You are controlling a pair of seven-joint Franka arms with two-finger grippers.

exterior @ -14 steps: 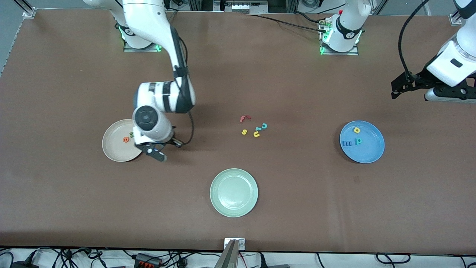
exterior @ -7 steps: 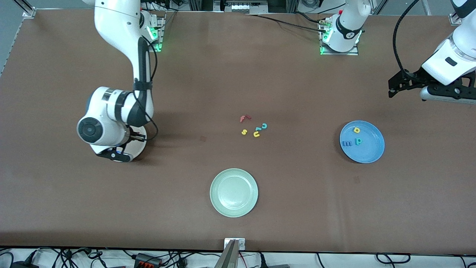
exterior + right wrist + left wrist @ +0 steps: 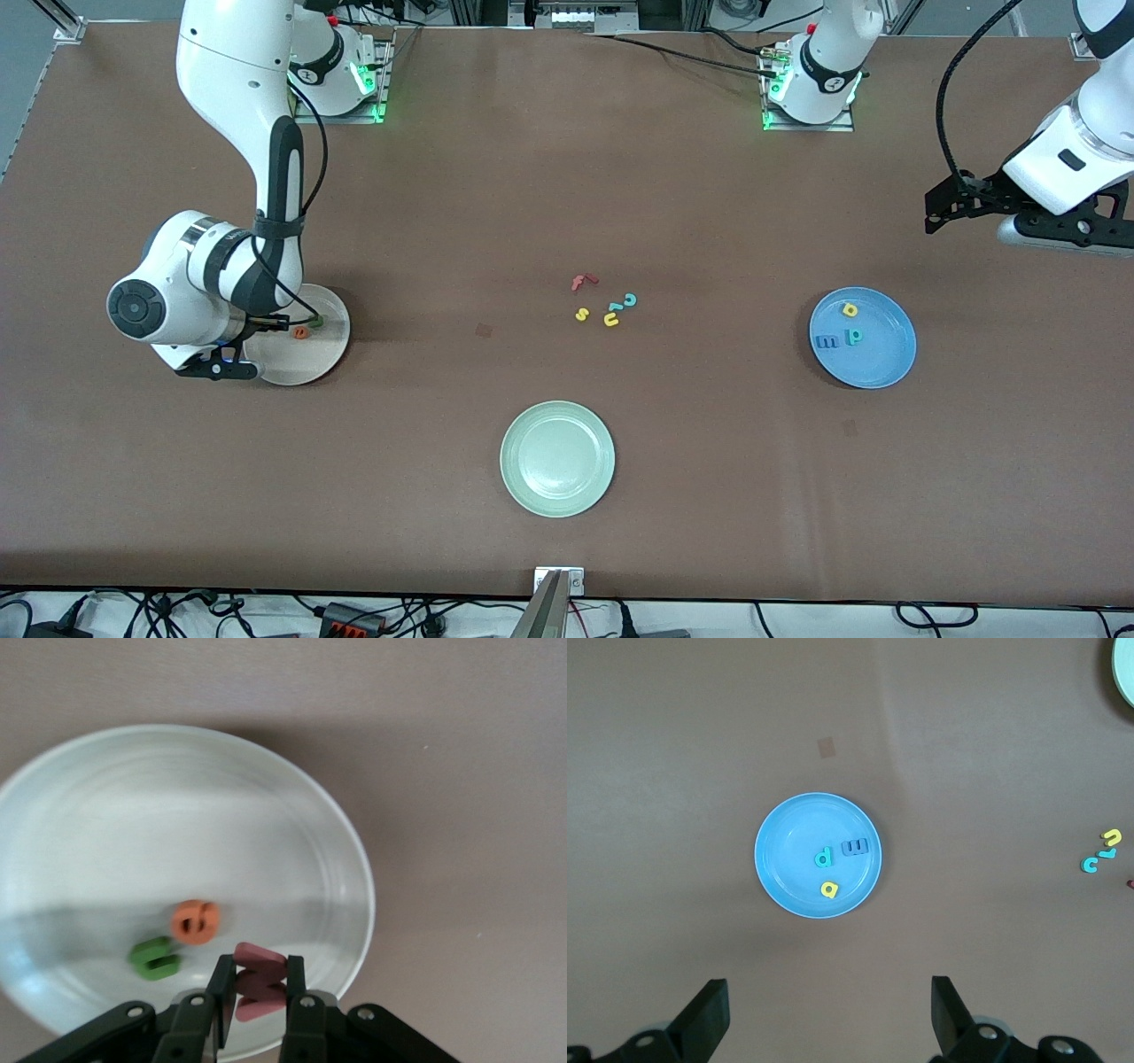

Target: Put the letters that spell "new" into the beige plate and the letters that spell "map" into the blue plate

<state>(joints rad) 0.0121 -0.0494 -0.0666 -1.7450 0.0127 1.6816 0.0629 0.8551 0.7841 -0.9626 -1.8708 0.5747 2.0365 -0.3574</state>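
My right gripper [image 3: 229,367] [image 3: 260,988] hangs over the beige plate [image 3: 314,354] [image 3: 337,850], near its rim, shut on the pinkish-red "w" [image 3: 259,979]. On the plate lie the orange "e" [image 3: 301,333] [image 3: 196,921] and the green "n" [image 3: 316,321] [image 3: 155,958]. The blue plate [image 3: 877,363] [image 3: 788,850] holds the blue "m" [image 3: 828,341] [image 3: 856,847], the yellow "a" [image 3: 850,309] [image 3: 829,889] and the teal "p" [image 3: 854,336] [image 3: 823,857]. High over the left arm's end of the table, my left gripper [image 3: 939,208] [image 3: 826,1014] stands open with nothing in it.
A pale green plate [image 3: 557,458] [image 3: 1127,669] sits nearest the front camera, mid-table. Loose letters lie in the middle: red "f" [image 3: 583,282], yellow "s" [image 3: 582,314], yellow "u" [image 3: 611,319] and teal "c" [image 3: 630,300].
My right arm has swung across the beige plate toward its own end of the table, carrying the "w". The left hand has stayed still.
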